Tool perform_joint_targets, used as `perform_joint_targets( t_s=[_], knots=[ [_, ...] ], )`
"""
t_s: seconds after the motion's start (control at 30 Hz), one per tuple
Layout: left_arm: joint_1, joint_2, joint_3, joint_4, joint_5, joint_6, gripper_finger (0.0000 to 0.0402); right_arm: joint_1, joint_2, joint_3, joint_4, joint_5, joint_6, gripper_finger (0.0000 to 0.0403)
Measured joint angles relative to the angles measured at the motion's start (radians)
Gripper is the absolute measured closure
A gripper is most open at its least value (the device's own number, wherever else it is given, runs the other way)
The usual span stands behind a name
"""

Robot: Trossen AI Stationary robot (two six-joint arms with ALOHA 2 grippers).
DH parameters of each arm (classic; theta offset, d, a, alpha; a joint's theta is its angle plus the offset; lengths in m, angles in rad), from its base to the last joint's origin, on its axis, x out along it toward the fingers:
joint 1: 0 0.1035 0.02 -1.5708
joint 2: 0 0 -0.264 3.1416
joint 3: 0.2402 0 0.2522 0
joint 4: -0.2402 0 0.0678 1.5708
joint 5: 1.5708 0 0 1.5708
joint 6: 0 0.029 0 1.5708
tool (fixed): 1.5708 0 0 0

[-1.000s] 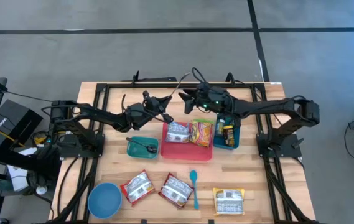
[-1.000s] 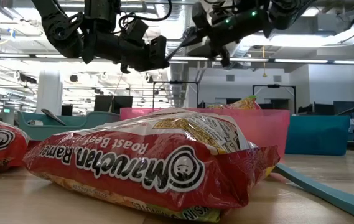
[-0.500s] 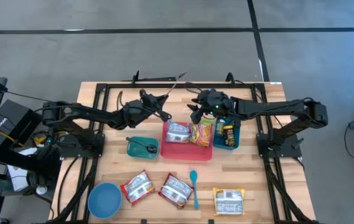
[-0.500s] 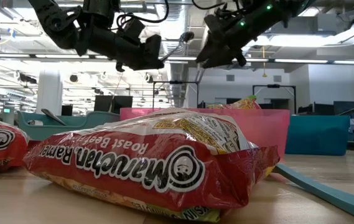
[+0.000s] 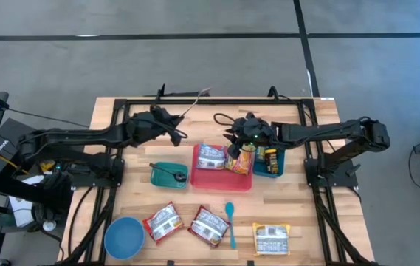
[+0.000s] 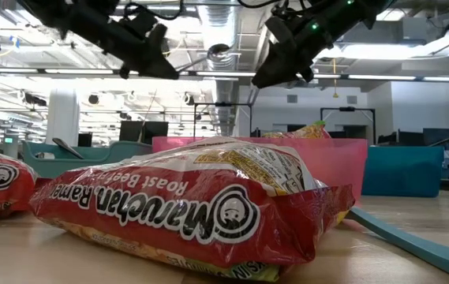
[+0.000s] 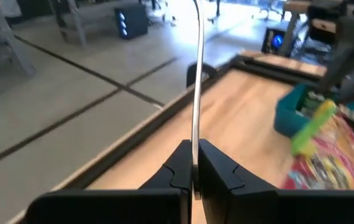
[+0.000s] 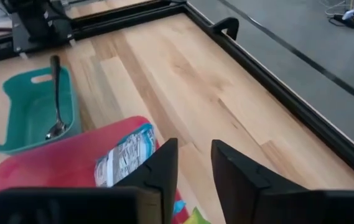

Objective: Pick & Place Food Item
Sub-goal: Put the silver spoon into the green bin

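Note:
My left gripper [image 5: 173, 123] is over the table's far left part, shut on a thin metal spoon [image 5: 193, 105] that sticks out past its fingers; the low view shows the gripper too [image 6: 147, 55]. My right gripper [image 5: 235, 142] is open and empty, high above the red bin's far edge; its wrist view shows the gap between the fingers [image 8: 194, 163]. In the bin lie a white-and-blue ramen packet [image 5: 211, 157] and a yellow-and-red packet [image 5: 240, 158]. A big red ramen packet [image 6: 185, 209] lies on the table near the front. My left gripper pinches the spoon's handle [image 7: 195, 146] between its two fingers. The spoon runs on ahead along the fingers, toward the table's far right, its round end [image 6: 220, 54] free in the air. It is lifted clear of the table.
A teal tray [image 5: 168, 175] with a dark spoon lies left of the red bin, and a teal bin [image 5: 269, 164] with small items stands on its right. Near the front are a blue bowl [image 5: 124, 237], three ramen packets [image 5: 163, 222] [image 5: 210, 226] [image 5: 272, 239] and a teal spoon [image 5: 230, 222].
My left gripper has drawn back toward the table's left edge with the spoon, which stays clear of the table and points toward the far right. My right gripper has gone away from the spoon's end, toward the near edge and down, over the red bin.

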Motion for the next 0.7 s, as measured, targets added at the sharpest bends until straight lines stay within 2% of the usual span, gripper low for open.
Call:
perform_joint_targets(
  t_s=[0.37,0.7],
  knots=[
    [0.000,-0.217,0.000,-0.424,0.246,-0.122,0.0398,0.001,0.001,0.000,-0.018,0.000,-0.026,0.0322],
    [0.000,-0.267,0.000,-0.687,0.478,-0.132,0.0397,0.001,0.001,0.000,-0.020,0.000,-0.026,0.0322]
  ],
)
